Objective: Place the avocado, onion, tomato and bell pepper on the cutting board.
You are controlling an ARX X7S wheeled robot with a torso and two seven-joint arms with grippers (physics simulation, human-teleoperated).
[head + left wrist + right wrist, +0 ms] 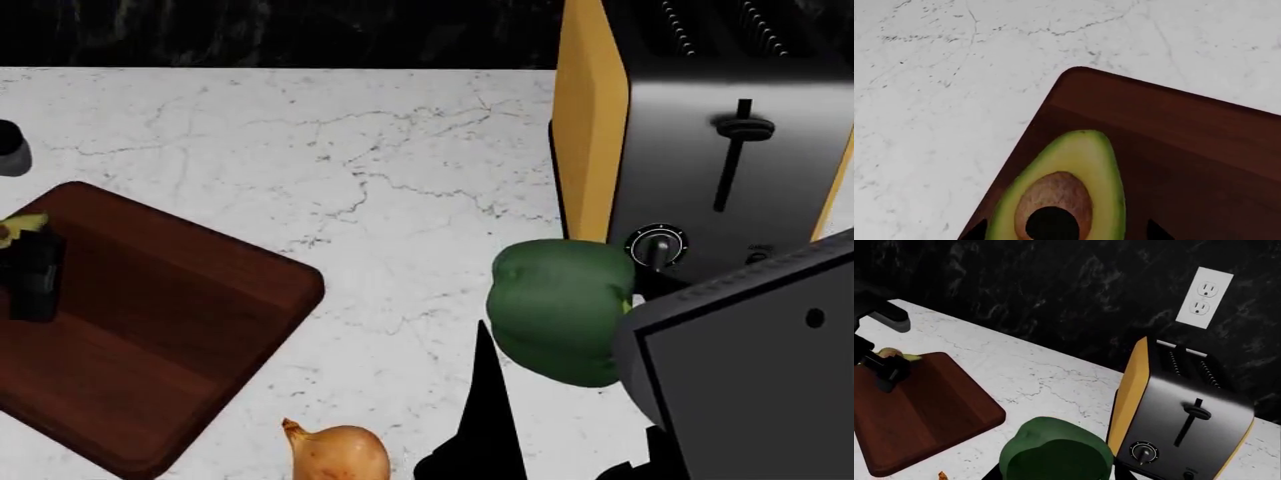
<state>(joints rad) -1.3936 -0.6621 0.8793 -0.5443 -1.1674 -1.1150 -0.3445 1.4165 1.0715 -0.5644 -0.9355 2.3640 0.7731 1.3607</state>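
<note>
Seen from the left wrist camera, the avocado (1067,187) is lying cut side up, pit showing, near a rounded corner of the cutting board (1174,150), with white marble counter (941,100) beyond; two dark fingertips (1155,232) of the left gripper (1066,232) are flanking the fruit, spread about as wide as it, though whether they are actually pressing on it cannot be told. From the head camera, the left gripper (30,275) is sitting over the far left end of the cutting board (174,330) with a sliver of avocado (19,230) peeking out beside it, the onion (336,452) is resting on the counter (400,180) just off the board's near corner, and the bell pepper (561,308) is hanging clear of the counter in front of a toaster (707,150), pinched by the right gripper (561,440). From the right wrist camera, the bell pepper (1054,450) is filling the foreground, clamped in the right gripper; the toaster (1181,410) is standing beneath a wall outlet (1204,297), and the cutting board (921,410) is lying well off to the side.
</note>
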